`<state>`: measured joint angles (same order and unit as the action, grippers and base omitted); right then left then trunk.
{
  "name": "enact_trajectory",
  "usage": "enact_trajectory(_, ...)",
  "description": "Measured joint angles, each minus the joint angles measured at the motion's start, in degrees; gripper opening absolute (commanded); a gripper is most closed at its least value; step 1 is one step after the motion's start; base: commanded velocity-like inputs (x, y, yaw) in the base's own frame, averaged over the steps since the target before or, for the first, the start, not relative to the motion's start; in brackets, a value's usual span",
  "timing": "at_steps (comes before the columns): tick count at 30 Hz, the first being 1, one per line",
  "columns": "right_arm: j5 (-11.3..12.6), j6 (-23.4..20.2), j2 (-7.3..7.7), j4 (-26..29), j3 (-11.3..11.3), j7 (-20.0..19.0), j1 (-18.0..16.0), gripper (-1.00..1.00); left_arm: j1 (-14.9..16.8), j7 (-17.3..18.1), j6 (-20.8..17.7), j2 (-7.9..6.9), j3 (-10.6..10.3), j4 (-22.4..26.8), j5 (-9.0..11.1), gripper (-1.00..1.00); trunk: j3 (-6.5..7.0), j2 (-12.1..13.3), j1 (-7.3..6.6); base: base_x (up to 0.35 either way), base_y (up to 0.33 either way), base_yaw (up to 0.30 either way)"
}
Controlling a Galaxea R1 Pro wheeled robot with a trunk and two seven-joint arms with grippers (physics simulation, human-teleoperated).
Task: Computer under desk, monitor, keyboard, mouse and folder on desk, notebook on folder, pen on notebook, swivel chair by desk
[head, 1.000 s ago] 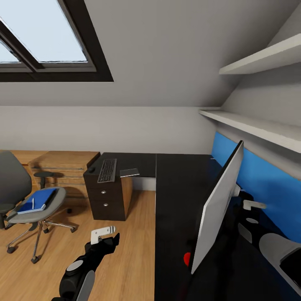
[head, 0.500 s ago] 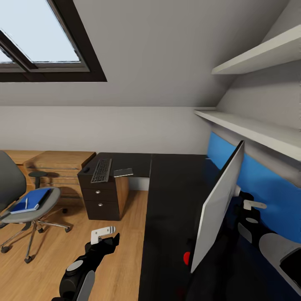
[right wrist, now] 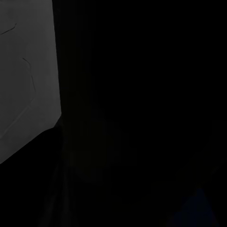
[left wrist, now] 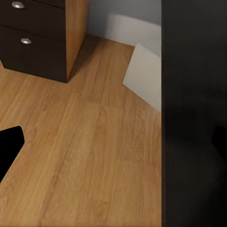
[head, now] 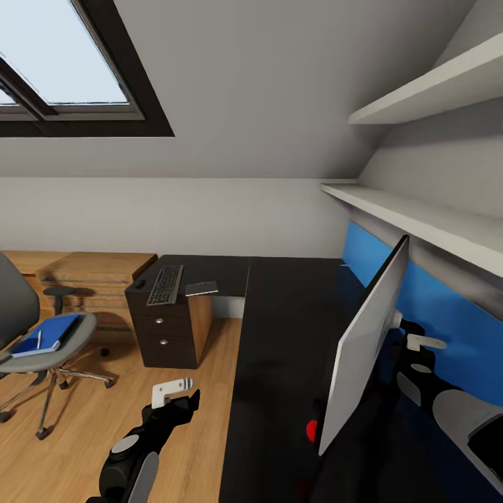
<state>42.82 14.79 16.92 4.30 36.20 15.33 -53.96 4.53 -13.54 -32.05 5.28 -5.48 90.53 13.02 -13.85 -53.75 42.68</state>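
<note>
Okay, monitor (head: 367,342) is held over the counter (head: 286,328) at right; my right fingers clamp it. I'd steady it upright, while the left gripper (head: 172,392), fingers seemingly apart, hangs at lower left.

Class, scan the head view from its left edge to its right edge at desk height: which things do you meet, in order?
swivel chair with the blue folder on its seat → low wooden shelving → keyboard on the drawer unit → black desk → monitor → right gripper
</note>
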Motion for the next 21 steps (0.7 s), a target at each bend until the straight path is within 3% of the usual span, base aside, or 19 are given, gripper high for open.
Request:
enact_trajectory(7, 0.21, 0.36, 0.02, -0.62, -0.32, 0.06, -0.05, -1.00, -0.01, 0.00, 0.00, 0.00, 0.01, 0.01, 0.00, 1.00, 0.01, -0.02, -0.02, 0.185, 0.000, 0.000)
enact_trajectory(21, 0.58, 0.40, 0.03, -0.55, 0.00, 0.09, -0.03, -1.00, -0.01, 0.00, 0.00, 0.00, 0.01, 0.01, 0.00, 1.00, 0.00, -0.01, 0.00, 0.014, 0.000, 0.000)
